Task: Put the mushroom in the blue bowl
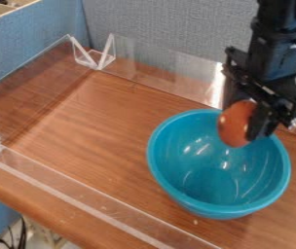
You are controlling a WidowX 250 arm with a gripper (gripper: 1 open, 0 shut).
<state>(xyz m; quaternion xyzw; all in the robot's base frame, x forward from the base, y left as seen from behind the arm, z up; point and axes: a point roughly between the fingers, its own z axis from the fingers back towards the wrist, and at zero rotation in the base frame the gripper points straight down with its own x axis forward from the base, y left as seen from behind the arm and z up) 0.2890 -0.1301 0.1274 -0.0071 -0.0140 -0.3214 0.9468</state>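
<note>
Table (73, 122): brown wood grain, clear plastic walls along its edges.
Bowl (197, 180): glossy teal-blue, deep, plain rim, standing on the table's right side.
Mushroom (237, 125): small, shiny orange-brown rounded cap, held above the bowl's far right rim.
Gripper (251, 124): black, pointing down, jaws pinching the mushroom.

A single camera looks down at an angle from above the near left corner of a wooden table (98, 126), facing across it toward a grey back wall (177, 29). It sits fairly close: the blue bowl (220, 165) fills the lower right, and the arm is cropped by the top edge.
</note>
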